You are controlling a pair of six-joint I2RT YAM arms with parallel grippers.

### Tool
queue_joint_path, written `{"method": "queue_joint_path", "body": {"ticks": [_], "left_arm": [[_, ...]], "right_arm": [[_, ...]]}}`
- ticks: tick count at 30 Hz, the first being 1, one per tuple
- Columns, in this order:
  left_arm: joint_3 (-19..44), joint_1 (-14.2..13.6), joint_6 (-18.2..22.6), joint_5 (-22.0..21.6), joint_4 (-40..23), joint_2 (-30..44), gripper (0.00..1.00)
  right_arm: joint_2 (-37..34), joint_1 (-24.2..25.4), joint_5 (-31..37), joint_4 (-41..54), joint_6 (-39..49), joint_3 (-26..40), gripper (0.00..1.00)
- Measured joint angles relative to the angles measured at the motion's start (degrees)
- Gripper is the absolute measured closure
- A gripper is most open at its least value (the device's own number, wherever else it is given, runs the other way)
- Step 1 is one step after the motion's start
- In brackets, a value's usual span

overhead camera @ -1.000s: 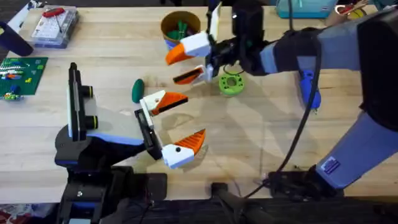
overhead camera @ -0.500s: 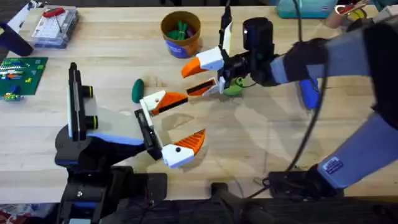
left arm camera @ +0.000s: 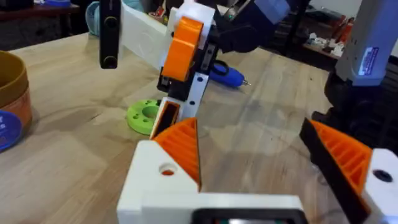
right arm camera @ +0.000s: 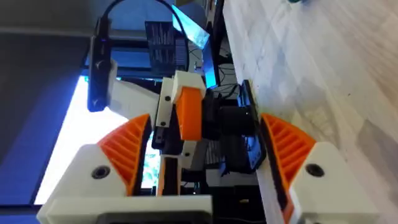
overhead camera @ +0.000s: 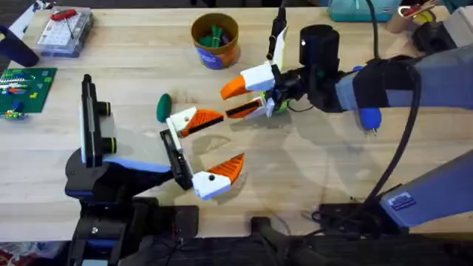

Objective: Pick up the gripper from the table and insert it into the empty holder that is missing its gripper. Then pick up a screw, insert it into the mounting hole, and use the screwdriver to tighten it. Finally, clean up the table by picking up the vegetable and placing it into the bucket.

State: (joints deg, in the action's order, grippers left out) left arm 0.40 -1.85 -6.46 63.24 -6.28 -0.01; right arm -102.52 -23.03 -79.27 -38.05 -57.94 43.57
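The gripper (overhead camera: 194, 119), white base and orange tip, sits at the far end of the holder (overhead camera: 174, 157), the black bar on my left arm. Its base (left arm camera: 166, 169) shows an open round hole. Its twin (overhead camera: 219, 175) sits at the bar's near end. My left gripper (overhead camera: 230, 139) is open and empty. My right gripper (overhead camera: 228, 102) hovers open just right of the gripper piece, not touching it. The dark green vegetable (overhead camera: 163, 107) lies left of the holder's far end. The bucket (overhead camera: 215, 38) stands at the back. The blue screwdriver (overhead camera: 367, 114) lies under my right arm. A screw is out of view.
A light green ring (left arm camera: 144, 116) lies on the table below my right gripper. A clear box (overhead camera: 65, 29) and a green circuit board (overhead camera: 26, 87) occupy the far left. Green pieces lie inside the bucket. Cables run along the front edge.
My right gripper has moved right and toward the front, away from the bucket, and now covers the green ring. The left arm and both pieces on its bar have not moved.
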Motion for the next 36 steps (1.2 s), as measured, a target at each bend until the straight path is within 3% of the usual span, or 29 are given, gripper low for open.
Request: {"method": "queue_joint_path", "body": {"ticks": [23, 32, 34, 36], "left_arm": [[0.0, 0.0, 0.0, 0.0, 0.0, 0.0, 0.010], [0.0, 0.0, 0.0, 0.0, 0.0, 0.0, 0.010], [0.0, 0.0, 0.0, 0.0, 0.0, 0.0, 0.010], [0.0, 0.0, 0.0, 0.0, 0.0, 0.0, 0.010]], "right_arm": [[0.0, -4.8, 1.8, -0.1, -1.6, 0.0, 0.055], [0.0, -5.3, 1.8, -0.1, -2.0, 0.0, 0.202], [0.0, -5.3, 1.8, -0.2, -2.0, 0.0, 0.291], [0.0, -5.3, 1.7, -0.1, -2.0, 0.0, 0.454]]}}
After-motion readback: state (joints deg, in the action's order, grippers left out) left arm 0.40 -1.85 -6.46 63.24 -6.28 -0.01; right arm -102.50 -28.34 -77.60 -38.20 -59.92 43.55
